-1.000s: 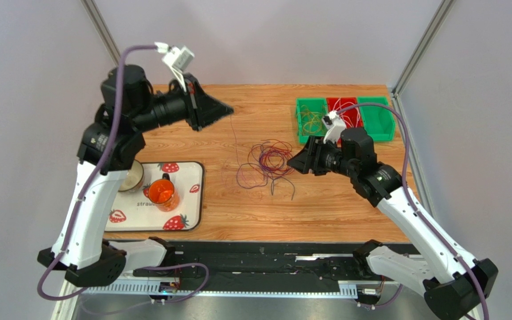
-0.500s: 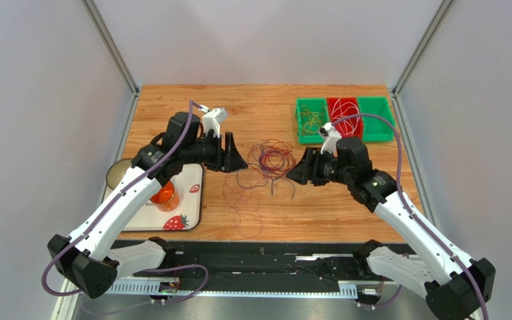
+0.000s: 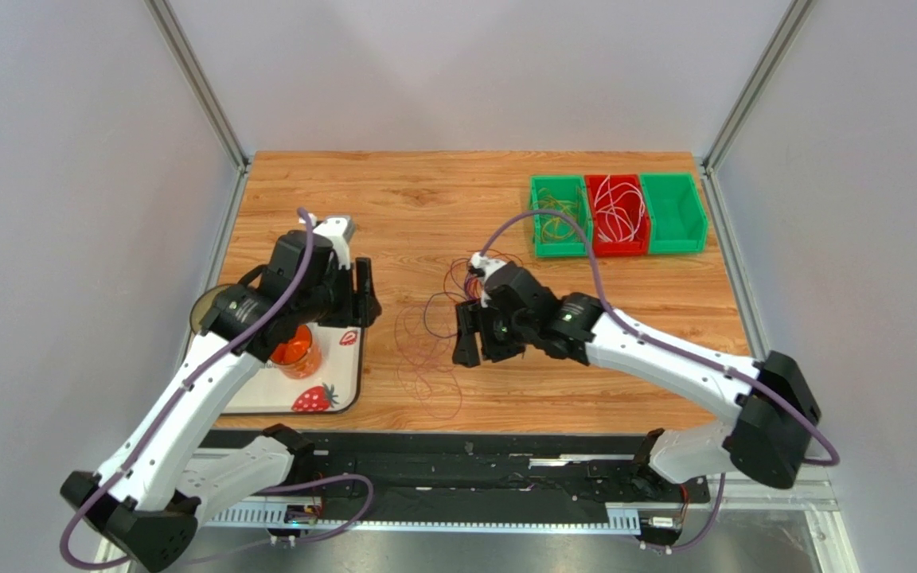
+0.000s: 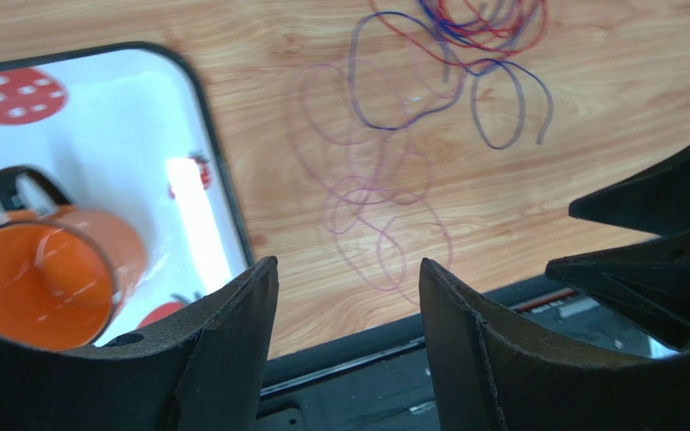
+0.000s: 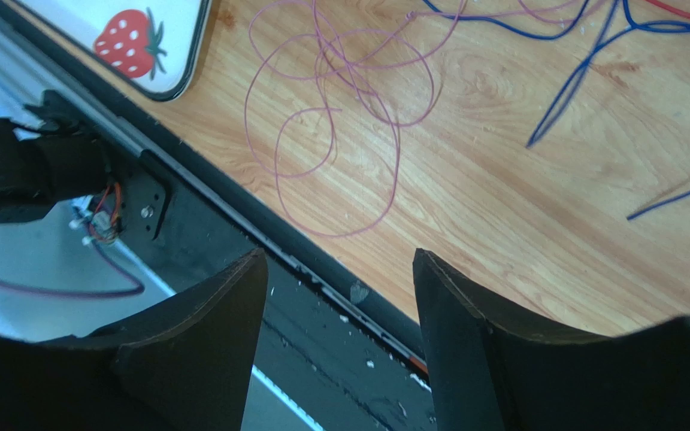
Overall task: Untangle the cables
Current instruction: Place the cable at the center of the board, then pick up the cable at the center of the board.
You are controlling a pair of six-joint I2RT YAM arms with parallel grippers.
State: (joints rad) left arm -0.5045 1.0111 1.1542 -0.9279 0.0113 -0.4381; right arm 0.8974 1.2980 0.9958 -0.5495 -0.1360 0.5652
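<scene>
Cables (image 3: 442, 305) lie loose on the counter (image 3: 428, 203). Left tool (image 3: 364, 293), bent low, hangs left of them, released and empty; right tool (image 3: 467, 339) hovers over them, also released.

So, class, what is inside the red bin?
White looped cables lie inside the red bin. Whatever sits beneath them, on the bin's floor, cannot be made out.

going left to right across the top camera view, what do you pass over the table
orange mug → left claw → loose purple cable → right claw → left green bin → red bin → right green bin
</scene>
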